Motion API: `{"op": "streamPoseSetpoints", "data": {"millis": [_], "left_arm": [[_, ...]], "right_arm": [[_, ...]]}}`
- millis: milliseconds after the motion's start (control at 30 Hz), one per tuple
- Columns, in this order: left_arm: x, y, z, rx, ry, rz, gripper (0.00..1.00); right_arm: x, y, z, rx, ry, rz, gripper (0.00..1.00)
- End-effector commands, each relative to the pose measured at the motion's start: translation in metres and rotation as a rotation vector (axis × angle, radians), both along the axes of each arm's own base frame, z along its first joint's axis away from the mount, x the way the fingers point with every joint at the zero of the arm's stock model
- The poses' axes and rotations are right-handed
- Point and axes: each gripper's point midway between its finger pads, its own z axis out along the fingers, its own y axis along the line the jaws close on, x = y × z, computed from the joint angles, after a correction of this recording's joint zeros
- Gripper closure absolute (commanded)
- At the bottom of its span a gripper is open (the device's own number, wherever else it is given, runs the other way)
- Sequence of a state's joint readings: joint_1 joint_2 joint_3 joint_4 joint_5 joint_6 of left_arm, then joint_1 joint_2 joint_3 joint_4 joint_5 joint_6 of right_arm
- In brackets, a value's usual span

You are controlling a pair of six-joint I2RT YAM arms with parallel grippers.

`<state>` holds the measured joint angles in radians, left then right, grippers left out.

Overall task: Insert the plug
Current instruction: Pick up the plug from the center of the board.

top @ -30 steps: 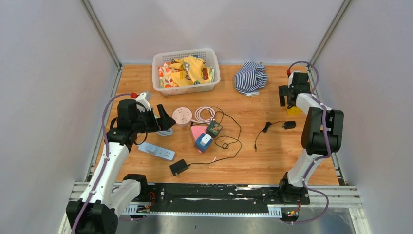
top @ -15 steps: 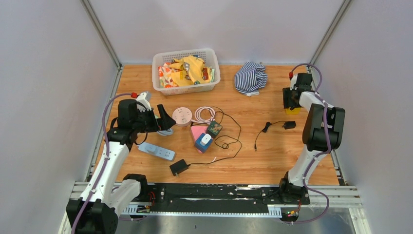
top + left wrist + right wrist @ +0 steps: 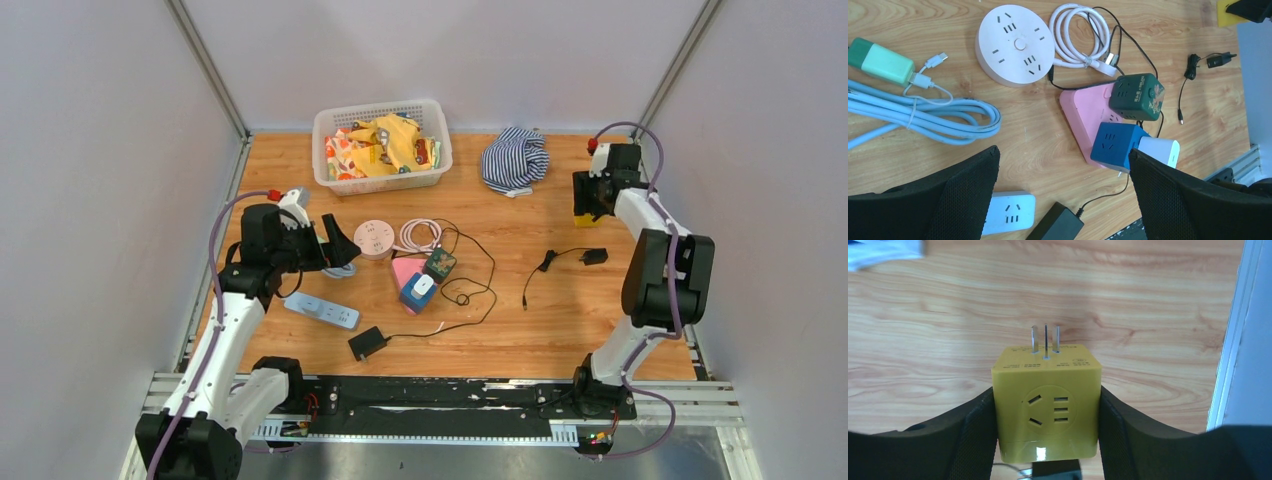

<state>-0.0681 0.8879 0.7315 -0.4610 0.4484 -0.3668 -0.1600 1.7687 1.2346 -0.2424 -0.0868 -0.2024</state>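
The right pincer (image 3: pixel 1046 412) grips the yellow cube plug (image 3: pixel 1046 382) from both sides, with the metal prongs pointing away, at the far right of the surface (image 3: pixel 948 315). The left pincer (image 3: pixel 1063 157) is spread wide and empty, near the round white socket (image 3: pixel 1014 44).

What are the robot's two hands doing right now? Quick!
Left gripper: open, holding nothing.
Right gripper: closed on the yellow cube adapter.
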Motion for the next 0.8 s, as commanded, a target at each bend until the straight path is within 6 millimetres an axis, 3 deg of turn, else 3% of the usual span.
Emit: {"op": "streamPoseSetpoints", "data": {"millis": [0, 133, 333, 600, 767], "left_arm": [[-0.003, -0.002, -0.001, -0.009, -0.006, -0.005, 0.0], [-0.004, -0.001, -0.003, -0.009, 0.001, 0.004, 0.0], [-0.004, -0.001, -0.003, -0.026, 0.016, 0.024, 0.0], [-0.01, -0.036, 0.017, -0.224, 0.031, -0.119, 0.0], [-0.014, -0.051, 0.026, -0.304, 0.032, -0.174, 0.0]], "right_arm": [[0.0, 0.049, 0.045, 0.06, -0.109, 0.111, 0.54], [-0.006, 0.092, 0.074, 0.023, -0.191, 0.254, 0.55], [-0.035, 0.169, 0.121, -0.023, -0.369, 0.546, 0.55], [-0.111, 0.27, 0.149, -0.051, -0.629, 1.0, 0.56], [-0.157, 0.314, 0.156, 0.001, -0.693, 1.18, 0.57]]}}
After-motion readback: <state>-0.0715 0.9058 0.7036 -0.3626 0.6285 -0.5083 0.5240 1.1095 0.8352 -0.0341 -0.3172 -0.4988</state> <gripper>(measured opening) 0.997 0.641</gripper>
